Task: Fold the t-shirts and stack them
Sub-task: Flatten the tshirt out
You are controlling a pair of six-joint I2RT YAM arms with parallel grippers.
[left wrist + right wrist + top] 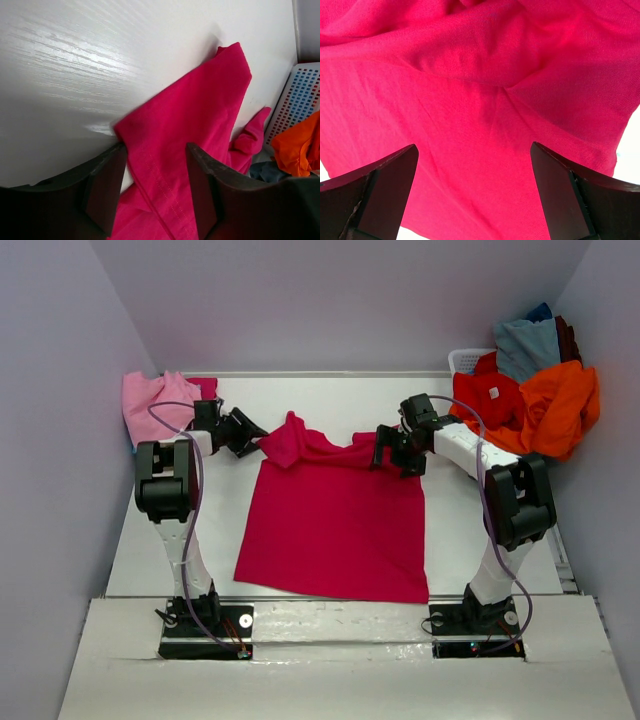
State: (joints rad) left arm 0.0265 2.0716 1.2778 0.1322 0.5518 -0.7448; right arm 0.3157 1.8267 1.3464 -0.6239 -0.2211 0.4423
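Two grippers bracket one crimson-magenta cotton t-shirt (335, 525) spread on the white counter (320, 395), its long axis running away from the bases. The left gripper (248, 437) is at the far-left corner, the right gripper (397, 455) at the far-right.

Left wrist: jaws part-open astride the cloth edge, not clenched.

Right wrist: jaws released wide above the cloth.

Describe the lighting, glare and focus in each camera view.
Top external: even, soft light, the crimson t-shirt crisp and evenly lit. Left wrist: a bright glare streak on the white table beside the shirt; the dark fingers are underexposed. Right wrist: the shirt fills the frame, sharply focused; that gripper's fingers are dark silhouettes.
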